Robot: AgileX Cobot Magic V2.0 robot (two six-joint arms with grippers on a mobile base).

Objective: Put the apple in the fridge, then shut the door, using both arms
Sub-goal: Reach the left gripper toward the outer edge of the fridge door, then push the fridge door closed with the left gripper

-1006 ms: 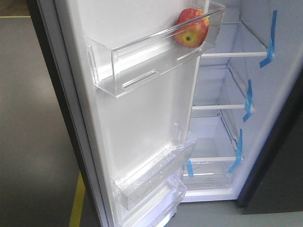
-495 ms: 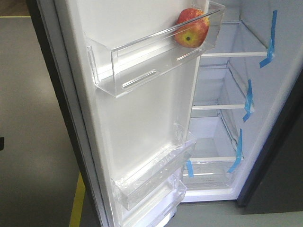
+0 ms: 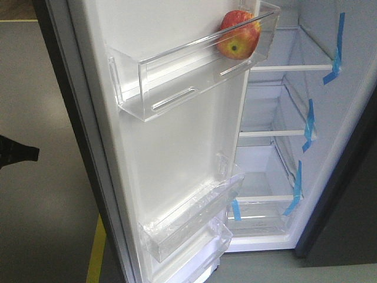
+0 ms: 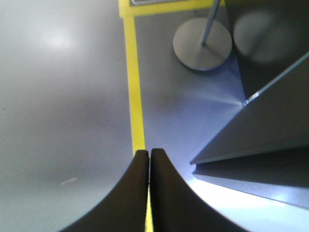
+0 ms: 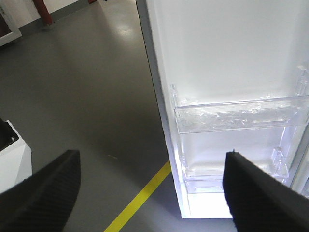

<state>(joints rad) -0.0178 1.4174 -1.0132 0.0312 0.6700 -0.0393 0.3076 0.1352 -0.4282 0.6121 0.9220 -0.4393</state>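
We see left gripper [image 4: 148,152], pinched closed, newly appear outside door [image 3: 177,159]; apple [image 3: 238,34] sits in bin [image 3: 168,94]; right gripper [image 5: 152,159] wide; closing likely next.

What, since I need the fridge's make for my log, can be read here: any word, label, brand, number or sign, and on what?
None: no view shows any readable word, brand, number or sign. The door lining, its clear bins and the apple bear no label; the blue tape strips and the yellow floor line are plain.
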